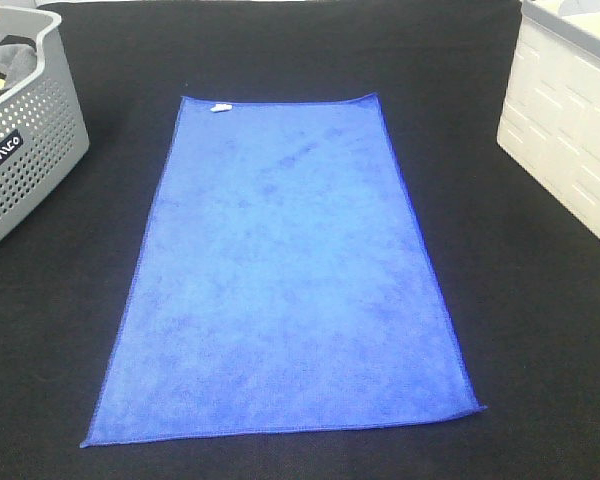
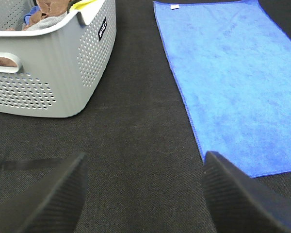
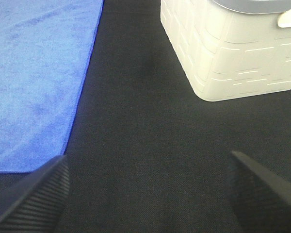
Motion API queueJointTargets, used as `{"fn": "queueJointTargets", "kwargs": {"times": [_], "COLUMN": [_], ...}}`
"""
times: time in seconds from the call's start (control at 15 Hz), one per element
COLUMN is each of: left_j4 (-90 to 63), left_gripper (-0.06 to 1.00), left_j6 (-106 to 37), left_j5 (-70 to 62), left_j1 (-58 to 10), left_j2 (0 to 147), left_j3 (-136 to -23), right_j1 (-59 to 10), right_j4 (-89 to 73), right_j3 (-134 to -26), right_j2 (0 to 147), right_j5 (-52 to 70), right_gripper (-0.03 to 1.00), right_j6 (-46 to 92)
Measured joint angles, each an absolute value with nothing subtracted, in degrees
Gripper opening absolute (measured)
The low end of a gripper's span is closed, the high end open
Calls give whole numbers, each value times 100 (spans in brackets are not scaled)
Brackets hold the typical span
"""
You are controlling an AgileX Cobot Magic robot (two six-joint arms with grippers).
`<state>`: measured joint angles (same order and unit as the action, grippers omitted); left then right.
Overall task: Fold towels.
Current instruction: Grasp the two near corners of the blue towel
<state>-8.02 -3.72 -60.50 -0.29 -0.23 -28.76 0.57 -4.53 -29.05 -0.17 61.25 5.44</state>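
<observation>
A royal-blue towel point(image 1: 285, 275) lies spread flat and unfolded on the black table, long side running from near to far, with a small white tag point(image 1: 220, 107) at its far short edge. It also shows in the left wrist view point(image 2: 233, 82) and the right wrist view point(image 3: 34, 77). Neither gripper shows in the high view. My left gripper point(image 2: 145, 194) is open and empty over bare table, to the left of the towel's near corner. My right gripper point(image 3: 148, 189) is open and empty over bare table, to the right of the towel.
A grey perforated basket point(image 1: 25, 150) holding cloths stands at the far left, also in the left wrist view point(image 2: 53, 73). A cream-white bin point(image 1: 570, 130) stands at the far right, also in the right wrist view point(image 3: 233, 53). Black cloth covers the table point(image 1: 510, 330).
</observation>
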Motion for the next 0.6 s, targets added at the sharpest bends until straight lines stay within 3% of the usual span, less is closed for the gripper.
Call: {"fn": "queueJointTargets", "kwargs": {"times": [0.6], "left_j4": [-802], "left_gripper": [65], "left_j6": [-372], "left_j5": [-6050], "left_j1": [-29], "left_j2": [-23], "left_j3": [-2876], "right_j1": [57], "right_j4": [-453], "right_j3": [-2905], "right_j2": [-17], "right_j5": [6125], "right_gripper": [82], "right_j6": [544]}}
